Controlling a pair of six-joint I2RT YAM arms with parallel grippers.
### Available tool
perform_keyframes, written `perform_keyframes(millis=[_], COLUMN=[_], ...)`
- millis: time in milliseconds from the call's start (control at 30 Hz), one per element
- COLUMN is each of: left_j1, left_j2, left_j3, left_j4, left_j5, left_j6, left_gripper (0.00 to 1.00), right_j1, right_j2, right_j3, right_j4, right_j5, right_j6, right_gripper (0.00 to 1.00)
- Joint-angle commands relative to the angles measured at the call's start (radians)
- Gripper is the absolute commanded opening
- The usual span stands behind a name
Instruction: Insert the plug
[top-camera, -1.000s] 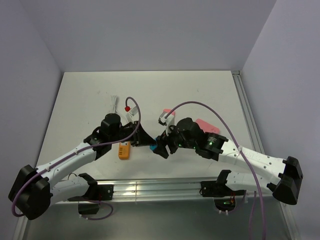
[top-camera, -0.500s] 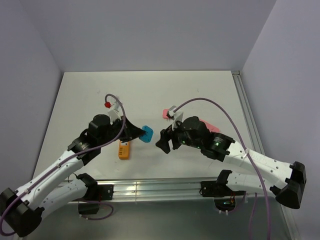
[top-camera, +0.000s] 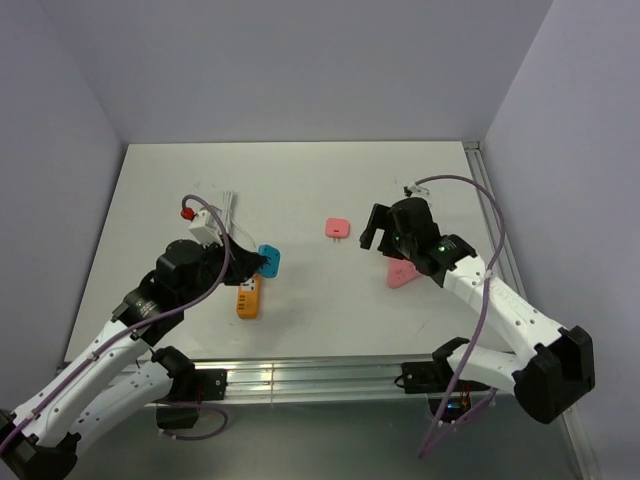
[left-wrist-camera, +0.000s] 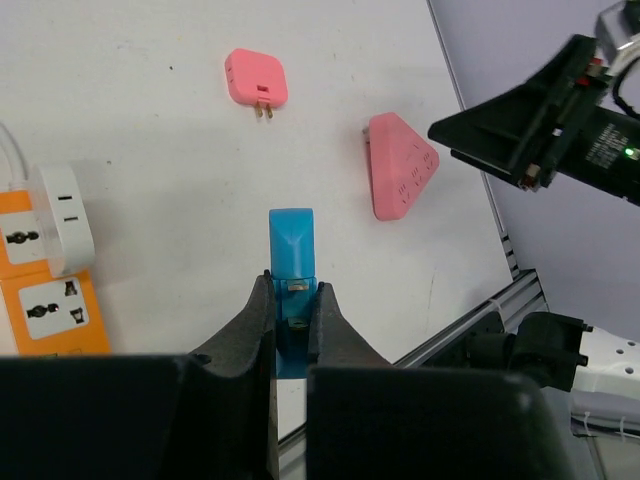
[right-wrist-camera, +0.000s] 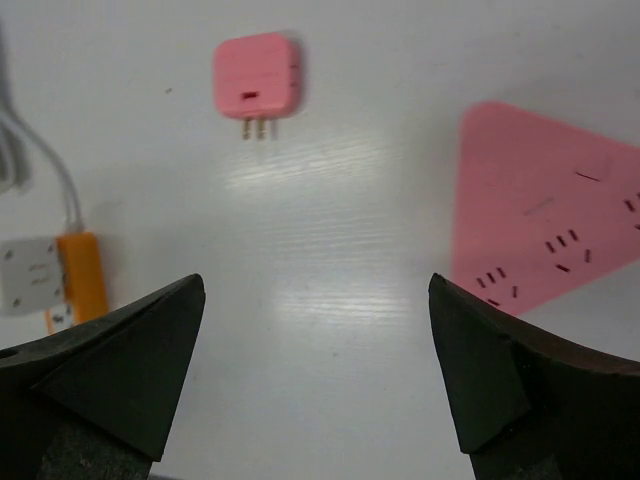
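The bright-blue plug is pinched between my left gripper's fingers and held above the table, just right of the orange power strip. In the left wrist view the plug sticks out past the shut jaws of the left gripper, its metal prongs between the fingers. My right gripper hangs wide open and empty above the table. It is between the pink square plug and the pink triangular socket block. The right wrist view shows the right gripper with only bare table between its fingertips.
A white plug sits in the orange power strip, with a white cable running to the back. The pink square plug lies prongs toward me. The socket block lies flat. A metal rail runs along the near edge.
The two grippers met at the blue plug a second ago. My left gripper has since carried it off to the left. My right gripper let go, opened wide and swung back to the right.
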Motion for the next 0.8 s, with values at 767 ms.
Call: perform_keyframes(millis=[767], left_j1=[0.004], left_j2=[-0.052], left_j3=[0.003], left_j4=[0.049], left_j5=[0.090], left_j6=[0.061], left_gripper=[0.00], right_j1=[-0.261], right_j2=[0.679], right_j3=[0.405], right_j4=[-0.019], right_j5=[0.117], right_j6=[-0.018], right_gripper=[0.93])
